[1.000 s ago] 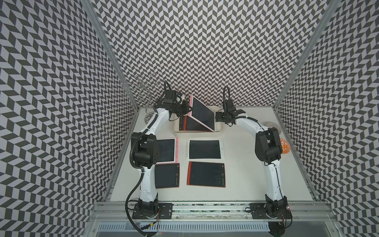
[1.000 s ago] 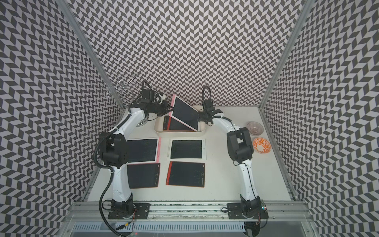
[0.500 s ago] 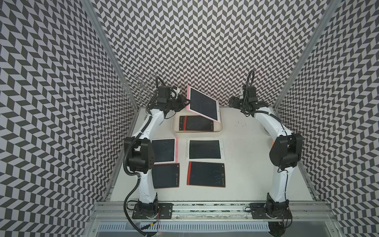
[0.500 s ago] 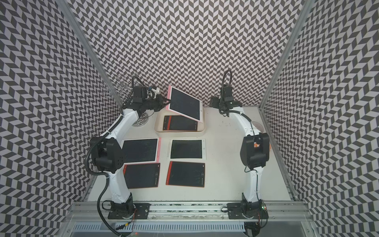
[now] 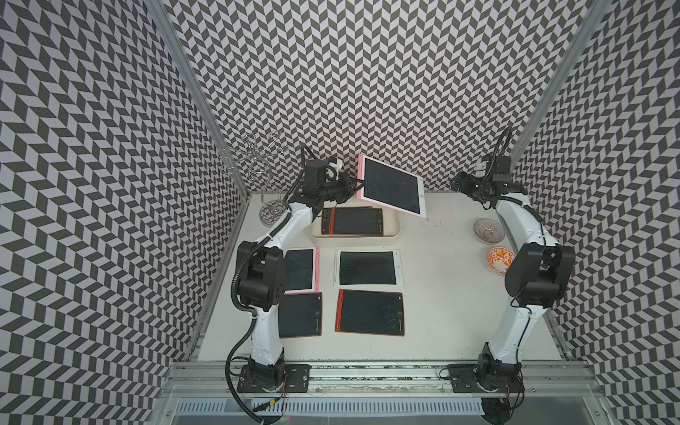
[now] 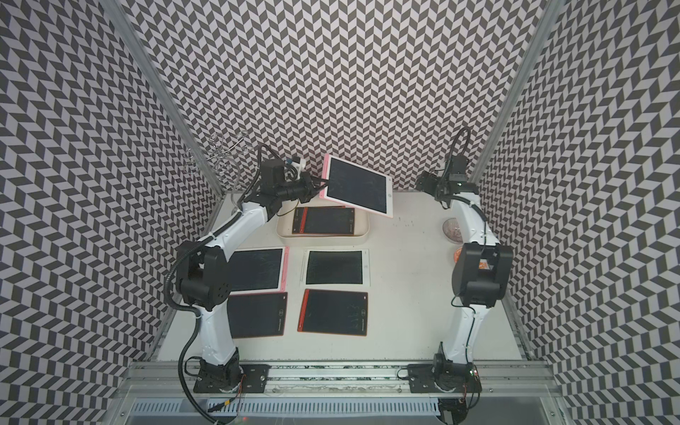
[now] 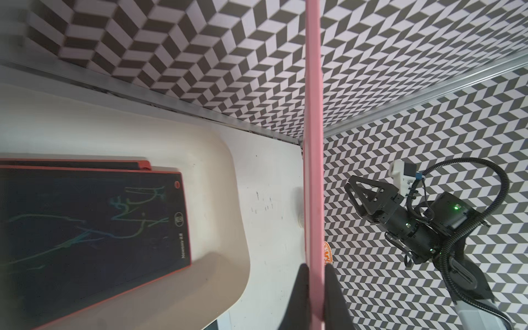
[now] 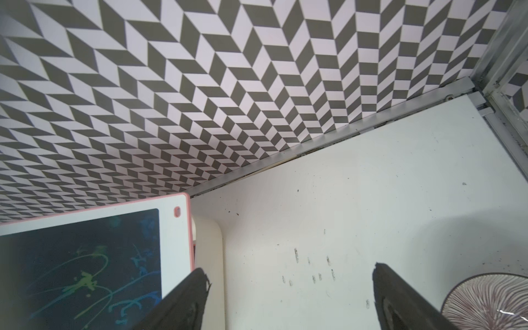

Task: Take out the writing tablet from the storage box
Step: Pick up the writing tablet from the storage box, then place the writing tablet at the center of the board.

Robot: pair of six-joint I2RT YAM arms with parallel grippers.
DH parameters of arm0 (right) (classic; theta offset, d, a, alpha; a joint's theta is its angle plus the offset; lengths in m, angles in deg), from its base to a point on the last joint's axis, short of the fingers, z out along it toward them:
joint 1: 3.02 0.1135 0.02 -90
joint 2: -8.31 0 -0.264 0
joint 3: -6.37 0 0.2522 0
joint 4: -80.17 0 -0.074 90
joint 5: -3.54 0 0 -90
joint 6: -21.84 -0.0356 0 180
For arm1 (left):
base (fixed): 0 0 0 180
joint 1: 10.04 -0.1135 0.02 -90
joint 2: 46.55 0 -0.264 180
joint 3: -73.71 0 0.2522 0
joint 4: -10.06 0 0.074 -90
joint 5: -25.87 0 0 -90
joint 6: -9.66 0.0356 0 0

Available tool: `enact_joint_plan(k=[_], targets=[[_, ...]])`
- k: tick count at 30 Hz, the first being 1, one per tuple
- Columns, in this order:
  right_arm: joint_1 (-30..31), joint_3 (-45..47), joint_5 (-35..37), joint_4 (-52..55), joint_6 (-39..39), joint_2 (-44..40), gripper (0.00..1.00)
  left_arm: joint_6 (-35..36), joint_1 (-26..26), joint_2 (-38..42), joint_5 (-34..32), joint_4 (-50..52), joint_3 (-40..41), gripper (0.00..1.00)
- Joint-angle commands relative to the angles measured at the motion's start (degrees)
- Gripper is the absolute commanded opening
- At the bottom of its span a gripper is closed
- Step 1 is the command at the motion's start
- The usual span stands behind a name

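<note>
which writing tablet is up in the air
The pink-edged, white-framed writing tablet, pinched by the left gripper's fingers above the cream storage box; every other tablet lies flat.

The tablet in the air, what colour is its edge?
Pink; the tablet edge shows best in the left wrist view.

small white brand lettering starting "New" stood on the bezel of the red-framed tablet in the storage box, its remaining letters unclear, a round logo sat beside it, screen scribbles spelled nothing, marks on the front tablet were too small to read
</note>
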State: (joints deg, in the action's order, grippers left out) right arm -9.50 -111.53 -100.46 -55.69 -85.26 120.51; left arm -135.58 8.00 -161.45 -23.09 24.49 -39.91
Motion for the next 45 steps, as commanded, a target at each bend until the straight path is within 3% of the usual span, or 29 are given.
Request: enact_joint_plan(k=[1, 12, 23, 41, 45], targets=[[-1.5, 2.3, -4.0, -1.9, 1.6, -2.7, 0.89, -4.7, 2.6, -2.8, -1.0, -8.6, -2.6, 0.0], [-4.0, 6.6, -4.7, -4.4, 2.0, -2.9, 0.89, -11.1, 8.9, -15.0, -4.2, -13.6, -10.2, 0.0], [-7.2, 9.2, -11.1, -7.8, 0.3, -2.1, 0.87, -13.9, 12.7, -24.6, -9.0, -8.4, -21.2, 0.0], [-8.1, 10.7, -16.9, -11.3, -2.8, -1.4, 0.87, -16.1, 17.1, -30.5, -16.5, -3.7, -25.4, 0.0], [-8.2, 11.1, -18.6, -12.4, -3.8, -1.3, 0.86, -16.2, 17.6, -30.6, -17.7, -3.2, -25.1, 0.04]])
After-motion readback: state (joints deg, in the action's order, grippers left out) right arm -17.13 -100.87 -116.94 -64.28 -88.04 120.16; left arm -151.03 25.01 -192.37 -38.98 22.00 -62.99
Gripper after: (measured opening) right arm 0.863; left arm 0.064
